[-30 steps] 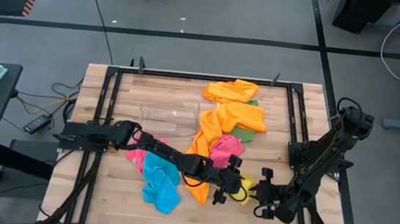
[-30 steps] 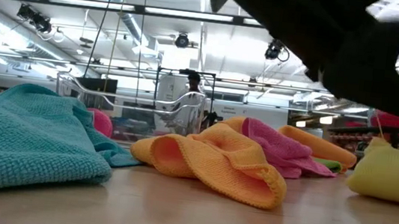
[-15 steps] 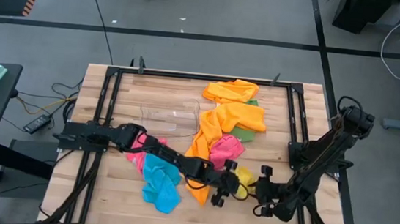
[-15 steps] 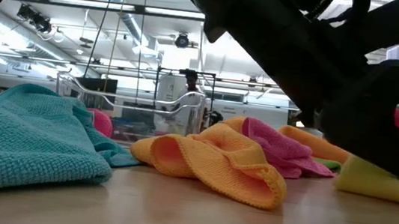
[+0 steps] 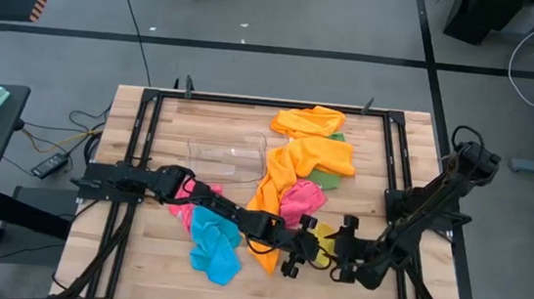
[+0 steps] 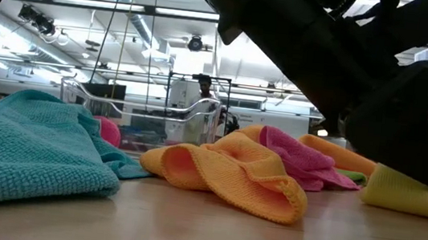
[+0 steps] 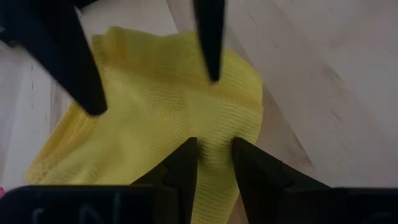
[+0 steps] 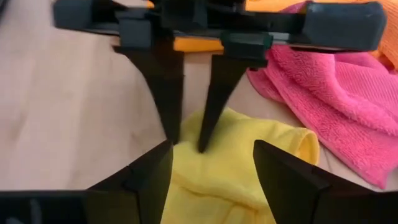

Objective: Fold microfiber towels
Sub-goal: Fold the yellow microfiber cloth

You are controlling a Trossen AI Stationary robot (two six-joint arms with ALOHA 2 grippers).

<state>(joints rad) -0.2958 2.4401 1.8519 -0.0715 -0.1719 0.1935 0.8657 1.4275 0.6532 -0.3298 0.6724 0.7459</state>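
Note:
A crumpled yellow towel point(image 5: 323, 241) lies on the table near its front edge, right of the middle. My left gripper point(image 5: 312, 244) reaches it from the left, its fingers nearly together on the cloth point(image 7: 161, 106). From the right, my right gripper point(image 5: 333, 249) stands open over the same towel point(image 8: 249, 155), one finger on either side. I cannot tell whether the right gripper touches it. A blue towel point(image 5: 211, 242), two pink ones point(image 5: 293, 203), two orange ones point(image 5: 305, 158) and a green one point(image 5: 323, 179) lie loose on the wood. My left gripper has its fingertips point(image 8: 202, 140) set down on the yellow towel at its edge beside the bare wood. A narrow strip of the cloth point(image 7: 214, 158) shows between the two fingers. They slant down from the table's left. The towel lies slack on the table.
A clear plastic bin point(image 5: 227, 156) stands behind the left arm. The orange towel point(image 6: 232, 175) and one pink towel point(image 6: 298, 158) lie just beyond the yellow one. Bare wood lies along the front edge point(image 5: 263, 296) and at the far left point(image 5: 181, 122).
My left gripper has sunk onto the yellow towel. The towel is now pressed down under its fingers and bulges up higher beside them. My right gripper has shifted a little toward the left arm and the far edge.

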